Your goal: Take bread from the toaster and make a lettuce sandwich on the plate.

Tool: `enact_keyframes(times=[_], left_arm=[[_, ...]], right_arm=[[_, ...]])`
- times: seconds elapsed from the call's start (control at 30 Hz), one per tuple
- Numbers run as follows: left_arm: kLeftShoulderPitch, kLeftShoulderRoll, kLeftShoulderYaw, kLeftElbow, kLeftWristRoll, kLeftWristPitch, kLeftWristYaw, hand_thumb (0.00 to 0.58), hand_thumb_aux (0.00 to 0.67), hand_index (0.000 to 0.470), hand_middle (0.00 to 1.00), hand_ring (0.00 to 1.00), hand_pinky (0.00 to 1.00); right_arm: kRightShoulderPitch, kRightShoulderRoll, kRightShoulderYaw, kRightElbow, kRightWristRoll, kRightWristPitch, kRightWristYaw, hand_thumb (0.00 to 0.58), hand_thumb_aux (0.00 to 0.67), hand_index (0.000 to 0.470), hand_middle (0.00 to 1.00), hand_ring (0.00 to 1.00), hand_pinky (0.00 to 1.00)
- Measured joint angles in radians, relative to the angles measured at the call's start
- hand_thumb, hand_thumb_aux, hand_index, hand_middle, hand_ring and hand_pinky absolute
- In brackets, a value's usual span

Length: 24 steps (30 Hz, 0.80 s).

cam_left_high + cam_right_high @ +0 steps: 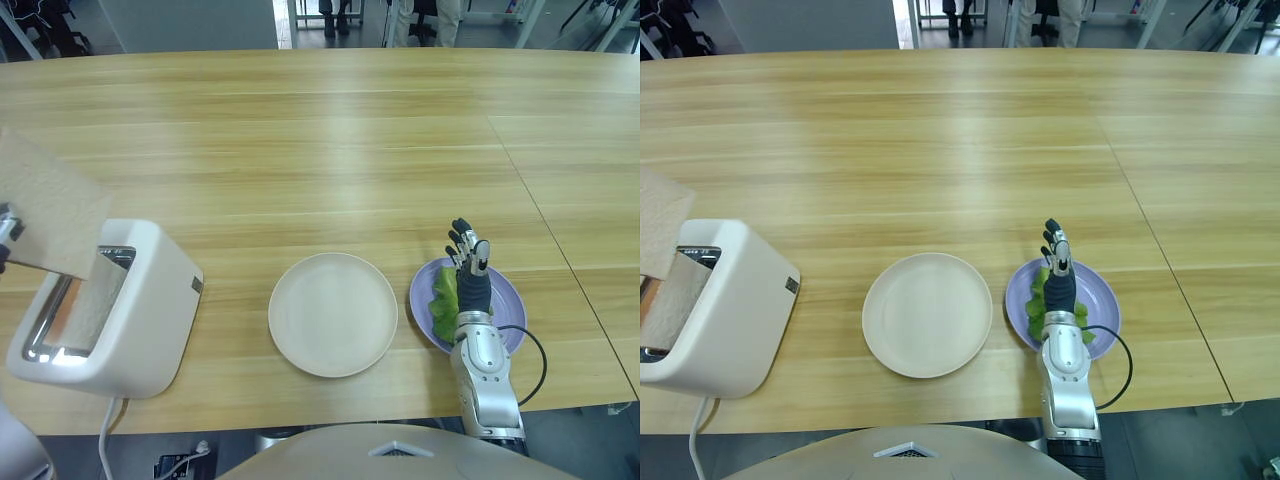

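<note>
Left eye: I see left robot hand [6, 235] pinching a tan square bread slice [50, 205] above the white toaster [140, 320]. Right eye: right robot hand [1058, 262], fingers straight, over green lettuce [1037, 300] on purple plate [1100, 295], beside round cream plate [927, 314].

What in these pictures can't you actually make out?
1. Left hand: left eye view, cut off by the picture's left edge beside the raised bread slice; its grip is unclear.
2. Lettuce: both views, partly covered by the right hand; whether they touch is unclear.
3. Second slice in the toaster: lower part hidden by the slot walls.
</note>
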Motion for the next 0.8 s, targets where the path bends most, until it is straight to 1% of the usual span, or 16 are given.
enact_keyframes(times=[0.2, 0.33, 0.43, 0.63, 0.77, 0.8], left_arm=[[-0.088, -0.044, -0.077, -0.010, -0.166, 0.092, -0.018, 0.580, 0.670, 0.460, 1.00, 1.00, 1.00], [-0.122, -0.074, -0.164, -0.025, -0.263, 0.152, -0.026, 0.580, 0.670, 0.460, 1.00, 1.00, 1.00], [-0.131, -0.121, -0.268, -0.030, -0.327, 0.188, -0.028, 0.580, 0.670, 0.460, 1.00, 1.00, 1.00], [-0.119, -0.159, -0.420, -0.030, -0.360, 0.192, -0.007, 0.580, 0.670, 0.460, 1.00, 1.00, 1.00], [-0.119, -0.161, -0.547, 0.013, -0.366, 0.143, -0.007, 0.580, 0.670, 0.460, 1.00, 1.00, 1.00], [-0.118, -0.161, -0.562, 0.021, -0.365, 0.135, -0.007, 0.580, 0.670, 0.460, 1.00, 1.00, 1.00]], right_arm=[[-0.002, 0.001, 0.003, 0.005, -0.001, 0.000, 0.000, 0.000, 0.000, 0.000, 0.00, 0.00, 0.00], [-0.004, 0.002, 0.006, 0.006, -0.001, 0.000, 0.000, 0.000, 0.000, 0.000, 0.00, 0.00, 0.00], [-0.008, 0.007, 0.015, 0.006, -0.002, 0.000, 0.000, 0.000, 0.000, 0.000, 0.00, 0.00, 0.00], [-0.017, 0.009, 0.026, 0.006, -0.011, 0.001, 0.001, 0.000, 0.000, 0.000, 0.00, 0.00, 0.00], [-0.042, 0.015, 0.040, 0.005, -0.012, 0.001, 0.006, 0.000, 0.000, 0.000, 0.00, 0.00, 0.00], [-0.047, 0.015, 0.041, 0.005, -0.012, 0.001, 0.008, 0.000, 0.000, 0.000, 0.00, 0.00, 0.00]])
